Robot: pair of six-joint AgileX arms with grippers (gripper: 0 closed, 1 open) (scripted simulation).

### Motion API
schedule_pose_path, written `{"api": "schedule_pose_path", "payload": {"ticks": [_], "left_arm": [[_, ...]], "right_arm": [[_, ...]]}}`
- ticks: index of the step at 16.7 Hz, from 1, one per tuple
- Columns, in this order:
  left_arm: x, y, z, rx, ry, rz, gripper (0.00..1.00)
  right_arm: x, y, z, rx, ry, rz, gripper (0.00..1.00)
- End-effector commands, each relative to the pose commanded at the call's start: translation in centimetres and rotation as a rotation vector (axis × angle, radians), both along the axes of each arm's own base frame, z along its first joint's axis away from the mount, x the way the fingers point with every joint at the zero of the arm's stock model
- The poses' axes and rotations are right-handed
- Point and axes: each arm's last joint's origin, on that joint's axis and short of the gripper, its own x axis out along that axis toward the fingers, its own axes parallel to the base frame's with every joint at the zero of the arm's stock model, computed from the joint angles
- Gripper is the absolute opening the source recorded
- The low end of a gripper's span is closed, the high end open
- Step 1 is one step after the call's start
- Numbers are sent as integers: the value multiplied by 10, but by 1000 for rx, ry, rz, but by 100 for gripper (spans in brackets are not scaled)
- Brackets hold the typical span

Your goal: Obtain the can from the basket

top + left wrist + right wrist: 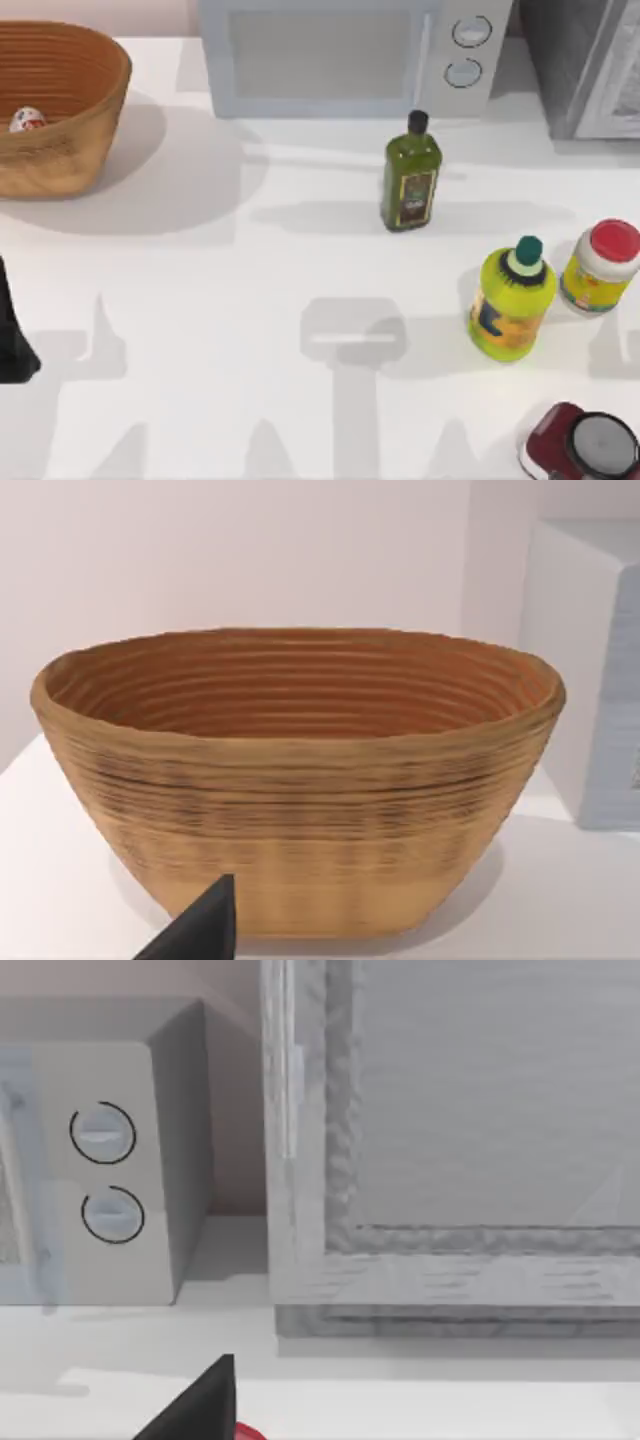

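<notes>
1 can point(27, 120) lies inside the basket point(75, 75), well beyond the left arm point(12, 330); finger opening: cannot tell.

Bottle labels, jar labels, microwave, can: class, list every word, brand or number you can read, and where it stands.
None can be read.
Olive oil bottle: dark label, print too small.
Yellow bottle: blurred.
Yellow jar: blurred.
Can in the basket: red marks only.
Microwave: two unmarked dials.
</notes>
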Motion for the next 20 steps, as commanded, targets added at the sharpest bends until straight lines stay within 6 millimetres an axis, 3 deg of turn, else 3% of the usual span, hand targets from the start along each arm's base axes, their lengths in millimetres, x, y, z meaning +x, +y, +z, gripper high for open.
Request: {"api": "schedule_pose_path", "payload": {"ticks": [3, 6, 11, 15, 18, 20], "left_arm": [[0, 0, 1, 0, 7, 3, 100], [1, 2, 17, 3, 67, 19, 100], [19, 5, 78, 13, 256, 24, 100], [64, 8, 139, 20, 449, -1, 100], [118, 11, 176, 21, 611, -26, 100], [162, 15, 189, 19, 725, -41, 100]], "right_arm": [[0, 0, 0, 0, 0, 0, 100], [0, 0, 0, 0, 0, 0, 100], [0, 0, 0, 0, 0, 0, 100], [0, 0, 0, 0, 0, 0, 100], [0, 0, 0, 0, 0, 0, 100], [0, 0, 0, 0, 0, 0, 100]]}}
